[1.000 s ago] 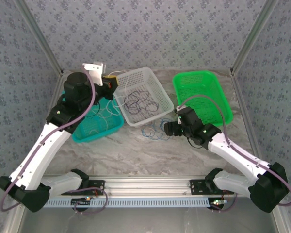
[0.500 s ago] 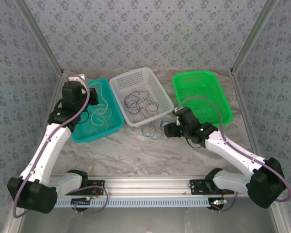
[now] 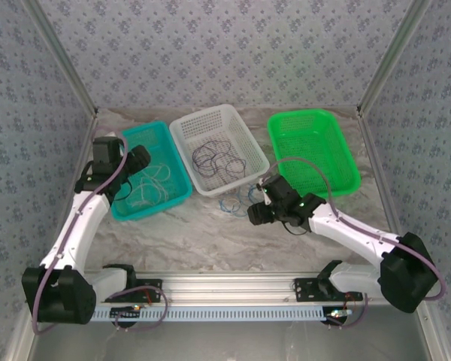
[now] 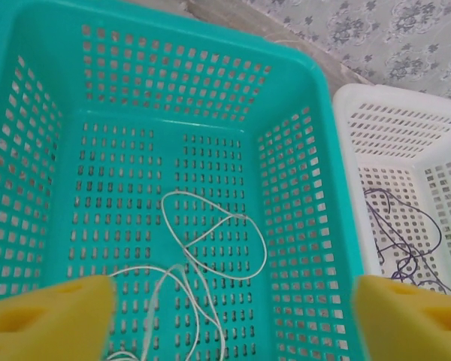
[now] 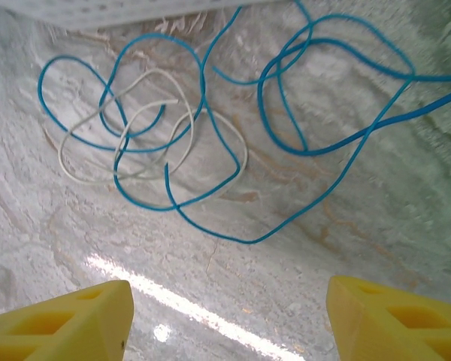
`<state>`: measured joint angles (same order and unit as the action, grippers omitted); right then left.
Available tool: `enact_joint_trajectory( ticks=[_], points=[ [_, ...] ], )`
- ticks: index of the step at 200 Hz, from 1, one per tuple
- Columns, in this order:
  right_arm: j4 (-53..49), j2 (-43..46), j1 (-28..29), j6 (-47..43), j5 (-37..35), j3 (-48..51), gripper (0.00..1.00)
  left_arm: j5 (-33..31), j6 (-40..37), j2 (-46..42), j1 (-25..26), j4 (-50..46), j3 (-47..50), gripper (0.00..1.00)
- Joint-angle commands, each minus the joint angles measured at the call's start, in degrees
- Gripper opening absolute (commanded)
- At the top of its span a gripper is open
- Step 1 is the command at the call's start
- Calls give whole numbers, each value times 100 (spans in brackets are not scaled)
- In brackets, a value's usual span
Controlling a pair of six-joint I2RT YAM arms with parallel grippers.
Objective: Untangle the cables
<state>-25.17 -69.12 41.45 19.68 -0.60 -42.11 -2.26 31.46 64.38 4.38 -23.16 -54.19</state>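
Observation:
Blue cables (image 5: 308,153) lie looped and crossed with a pale whitish cable (image 5: 150,72) on the marble table, just in front of the white basket (image 3: 244,129). My right gripper (image 5: 229,323) hovers open just above the table, near these loops, with nothing between its yellow fingers. From above, the blue cables (image 3: 234,204) sit just left of the right gripper (image 3: 254,210). My left gripper (image 4: 229,331) hangs open over the teal basket (image 4: 301,150), where a whitish cable (image 4: 265,255) lies loose. Dark purple cables (image 3: 218,158) rest in the white basket.
A green basket (image 3: 338,143) stands at the back right, beside the right arm. The three baskets sit side by side along the back of the table. Patterned walls close in the left, back and right. A metal rail (image 3: 225,289) runs along the near edge.
The left arm swung from beside the white basket to over the teal basket and opened its jaws. The right gripper slid left and nearer, closer to the blue cables.

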Motion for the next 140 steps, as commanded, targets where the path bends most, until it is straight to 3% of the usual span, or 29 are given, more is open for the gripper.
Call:
enact_joint_trajectory(
  ticks=[1,60,140],
  points=[
    [-113,-115,123,-239,167,115,70,94,298,-22,-22,-263,-124,99],
    [110,-858,745,-428,-312,71,70,-323,414,-353,514,-495,-195,99],
    [402,-1817,1390,24,-2207,-199,69,-98,303,-634,878,-333,-100,99]
  ],
)
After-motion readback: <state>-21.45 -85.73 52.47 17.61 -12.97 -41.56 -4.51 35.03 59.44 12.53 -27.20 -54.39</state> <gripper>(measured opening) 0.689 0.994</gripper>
